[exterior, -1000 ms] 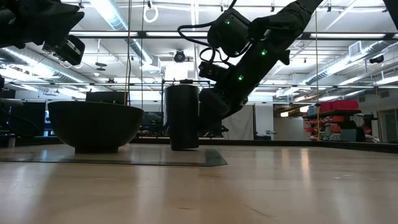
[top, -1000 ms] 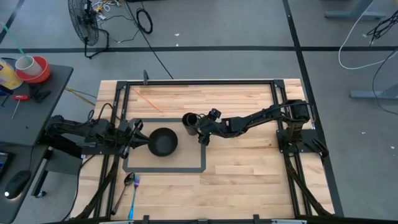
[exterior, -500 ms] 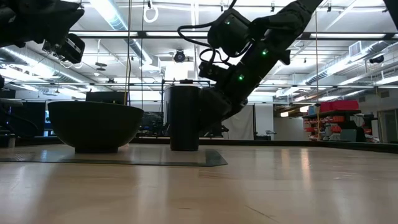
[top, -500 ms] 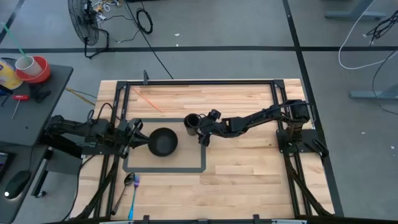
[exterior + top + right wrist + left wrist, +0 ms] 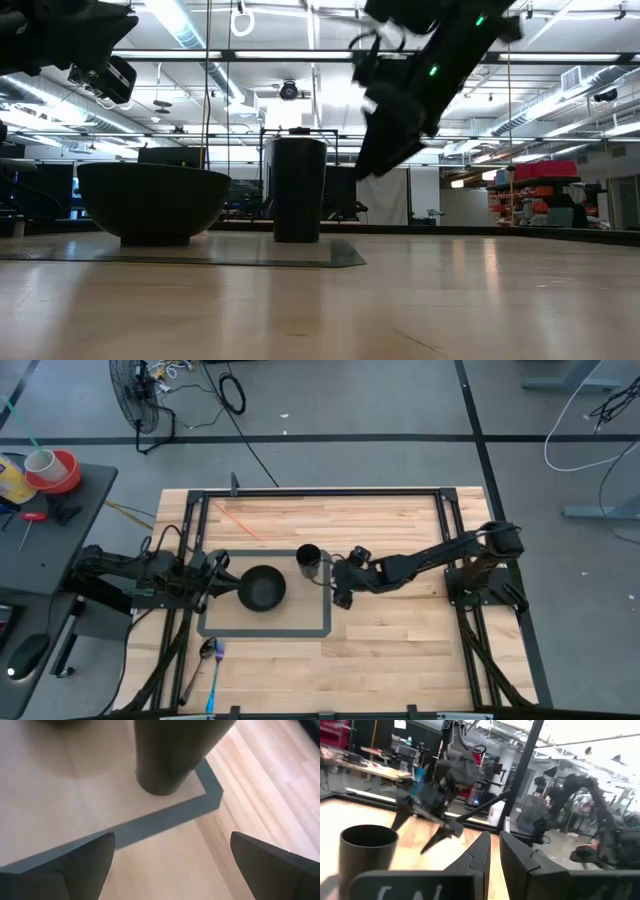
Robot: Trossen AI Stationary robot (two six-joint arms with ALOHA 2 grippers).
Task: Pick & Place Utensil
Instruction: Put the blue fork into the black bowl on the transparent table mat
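A black cup stands upright on the far right corner of a grey-bordered mat. A black bowl sits on the mat to the cup's left. A dark spoon and a blue-handled utensil lie on the table near its near left edge, outside the mat. My right gripper hangs open just right of the cup and above the table, touching nothing; the right wrist view shows the cup ahead of the spread fingers. My left gripper waits left of the bowl, fingers together.
A black frame rail runs around the wooden table. Bare wood lies right of and nearer than the mat. In the low view, bowl and cup stand side by side, my right gripper raised to the cup's right.
My right gripper has drawn back from the cup's side toward the table's right edge and risen. The cup stays upright on the mat's corner.
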